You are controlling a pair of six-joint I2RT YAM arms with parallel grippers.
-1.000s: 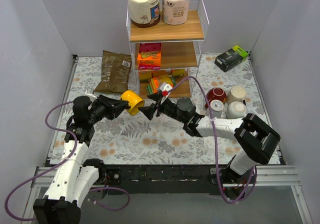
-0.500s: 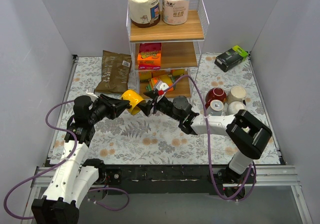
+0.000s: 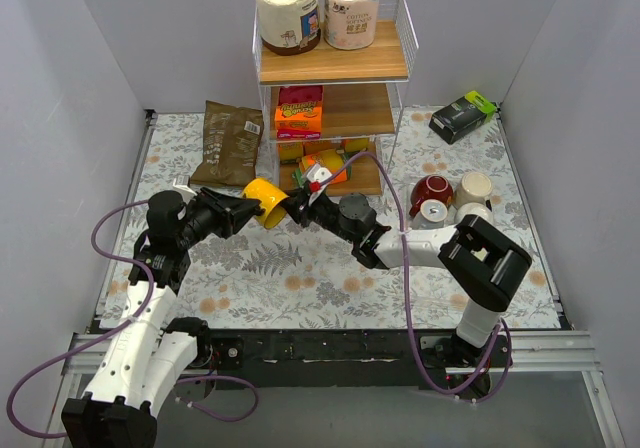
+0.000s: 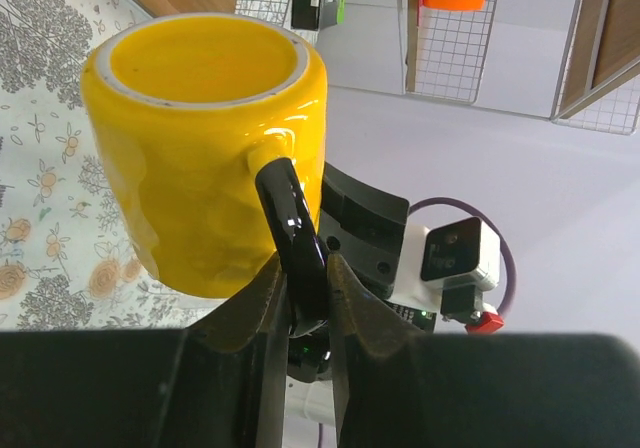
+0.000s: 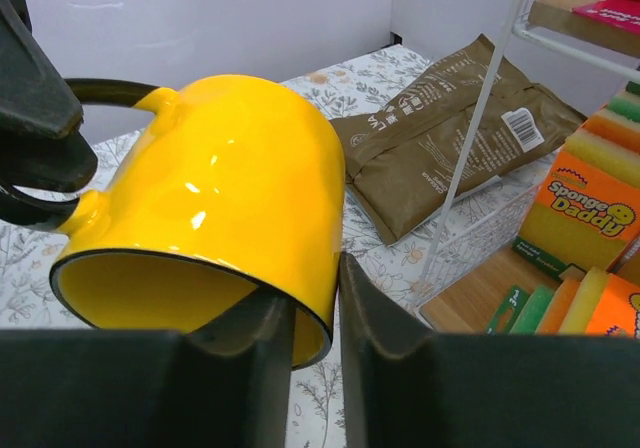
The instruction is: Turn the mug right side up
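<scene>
A yellow mug (image 3: pixel 265 202) with a black handle (image 4: pixel 290 228) hangs tilted above the floral table in front of the shelf rack. In the right wrist view its open mouth faces down toward that camera (image 5: pixel 220 188). My left gripper (image 3: pixel 243 208) is shut on the handle, fingers pinching it from both sides (image 4: pixel 303 288). From the right, my right gripper (image 3: pixel 293 211) grips the mug's rim, one finger inside the mouth and one against the outer wall (image 5: pixel 318 293).
A wire and wood shelf rack (image 3: pixel 335 98) stands just behind the mug, holding sponges (image 5: pixel 580 218) and paper rolls. A brown bag (image 3: pixel 227 143) lies at the back left. Several mugs (image 3: pixel 450 203) sit at the right, and a black-green pack (image 3: pixel 462 115) at the back right.
My right gripper moved left up to the mug and its fingers closed on the rim. The left arm and the mug stayed where they were.
</scene>
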